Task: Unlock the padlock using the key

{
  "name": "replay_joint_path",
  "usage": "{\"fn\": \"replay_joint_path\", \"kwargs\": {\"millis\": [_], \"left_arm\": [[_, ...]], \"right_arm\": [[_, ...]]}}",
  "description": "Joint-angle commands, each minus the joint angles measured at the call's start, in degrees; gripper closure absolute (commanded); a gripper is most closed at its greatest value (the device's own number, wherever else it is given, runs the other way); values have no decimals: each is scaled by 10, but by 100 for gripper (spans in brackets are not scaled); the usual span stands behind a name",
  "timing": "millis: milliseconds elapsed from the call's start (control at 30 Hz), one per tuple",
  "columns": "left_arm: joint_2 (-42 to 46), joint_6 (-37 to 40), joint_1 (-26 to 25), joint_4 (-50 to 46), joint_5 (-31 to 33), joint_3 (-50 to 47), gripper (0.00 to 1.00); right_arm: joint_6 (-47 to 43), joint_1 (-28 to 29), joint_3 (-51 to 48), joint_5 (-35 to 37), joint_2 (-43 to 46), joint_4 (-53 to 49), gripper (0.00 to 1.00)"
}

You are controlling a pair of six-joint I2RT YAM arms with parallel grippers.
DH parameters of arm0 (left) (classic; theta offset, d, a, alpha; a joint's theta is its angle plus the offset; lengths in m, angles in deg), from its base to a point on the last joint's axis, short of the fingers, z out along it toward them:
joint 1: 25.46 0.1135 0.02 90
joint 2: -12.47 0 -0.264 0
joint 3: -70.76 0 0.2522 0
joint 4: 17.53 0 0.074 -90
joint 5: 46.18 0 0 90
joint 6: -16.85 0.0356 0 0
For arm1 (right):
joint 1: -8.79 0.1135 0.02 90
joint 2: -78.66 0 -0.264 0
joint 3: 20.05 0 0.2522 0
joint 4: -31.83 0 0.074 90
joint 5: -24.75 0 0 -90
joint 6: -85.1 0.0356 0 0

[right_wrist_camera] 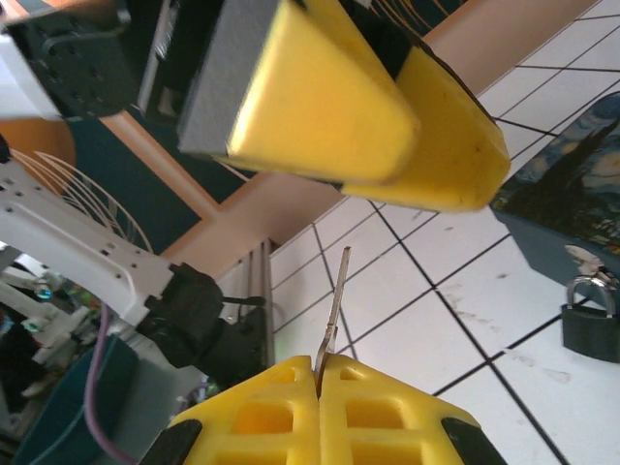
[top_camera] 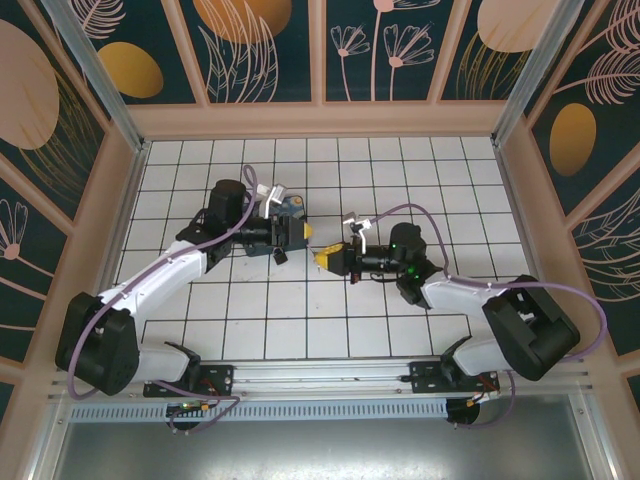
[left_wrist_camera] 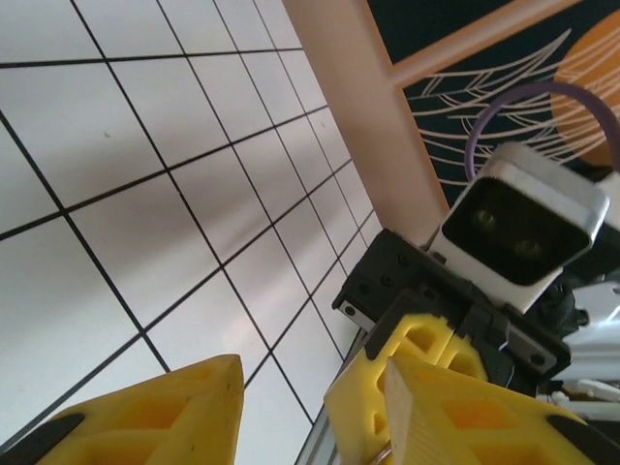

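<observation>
My right gripper is shut on the key. Its thin metal blade sticks up from between the yellow pads, above the tiled floor. The small dark padlock with a silvery shackle hangs at the right of the right wrist view, from the clasp of the blue painted box. It is apart from the key. My left gripper is open with nothing between its fingers. It hangs just above and facing the right gripper. In the top view the left gripper meets it mid-table.
The blue painted box sits just behind the left gripper. White tiled floor spreads to all sides. Wooden walls close in the back and sides, and a metal rail runs along the near edge.
</observation>
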Motion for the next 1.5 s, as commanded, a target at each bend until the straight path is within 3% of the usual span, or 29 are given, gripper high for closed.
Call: {"fn": "replay_joint_path", "kwargs": {"millis": [0, 133, 333, 567, 867, 1067, 1167, 1233, 1367, 1467], "left_arm": [[4, 23, 0, 31, -40, -13, 60], [21, 22, 0, 47, -59, -24, 62], [25, 4, -6, 76, -79, -41, 64], [22, 28, -15, 52, -76, -35, 66], [24, 35, -19, 50, -78, -35, 84], [29, 35, -24, 60, -80, -40, 87], [29, 33, -24, 62, -74, -40, 98], [27, 30, -24, 61, -64, -39, 100], [31, 4, -24, 86, -39, -48, 100], [41, -44, -24, 149, -23, -73, 100]], "right_arm": [[53, -13, -8, -34, -15, 51, 100], [124, -26, -28, -55, -45, 162, 100], [172, -28, -19, -67, -87, 236, 100], [191, -27, -10, -69, -99, 256, 100], [220, -26, 0, -72, -120, 281, 100], [243, -27, 6, -77, -133, 300, 100], [247, -26, 7, -78, -137, 302, 100], [242, -27, 6, -73, -131, 289, 100], [205, -29, -2, -47, -104, 228, 84], [213, -37, -18, -20, -85, 236, 70]]}}
